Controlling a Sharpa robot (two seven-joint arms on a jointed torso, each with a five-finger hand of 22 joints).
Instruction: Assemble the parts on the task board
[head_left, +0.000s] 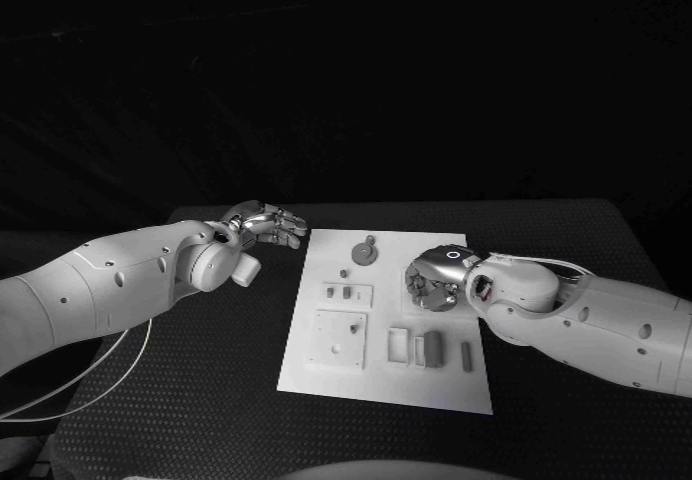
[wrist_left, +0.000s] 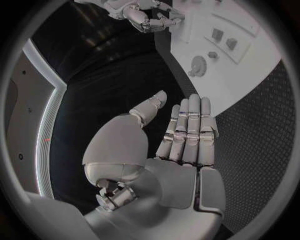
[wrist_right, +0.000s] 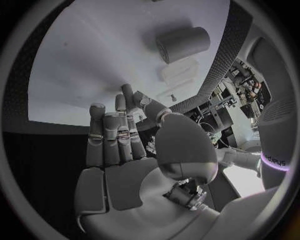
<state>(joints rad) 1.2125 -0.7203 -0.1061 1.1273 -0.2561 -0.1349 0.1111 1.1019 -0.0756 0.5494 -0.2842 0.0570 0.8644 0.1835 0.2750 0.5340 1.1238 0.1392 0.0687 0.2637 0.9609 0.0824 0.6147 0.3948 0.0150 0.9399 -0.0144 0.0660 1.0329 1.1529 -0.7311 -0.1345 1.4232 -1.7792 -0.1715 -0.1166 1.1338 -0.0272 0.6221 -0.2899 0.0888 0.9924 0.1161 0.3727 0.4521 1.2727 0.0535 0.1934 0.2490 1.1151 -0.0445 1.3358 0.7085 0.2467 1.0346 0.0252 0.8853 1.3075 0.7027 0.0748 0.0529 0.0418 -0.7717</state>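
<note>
Parts (head_left: 418, 347), small grey blocks, are lying low on the flat white task board (head_left: 433, 392), mid-frame. Above them the silver right hand (head_left: 433, 281) is hovering, fingers closed, holding a small grey part. It should be coming down slowly. Farther up-left, the silver left hand (head_left: 268, 226) is waiting, loose.

Both arms were smooth white shells ending in silver segmented hands, the left hand (head_left: 268, 224) and the right hand (head_left: 433, 281). A thin white cable looped by the left arm, and another ran over the right wrist
</note>
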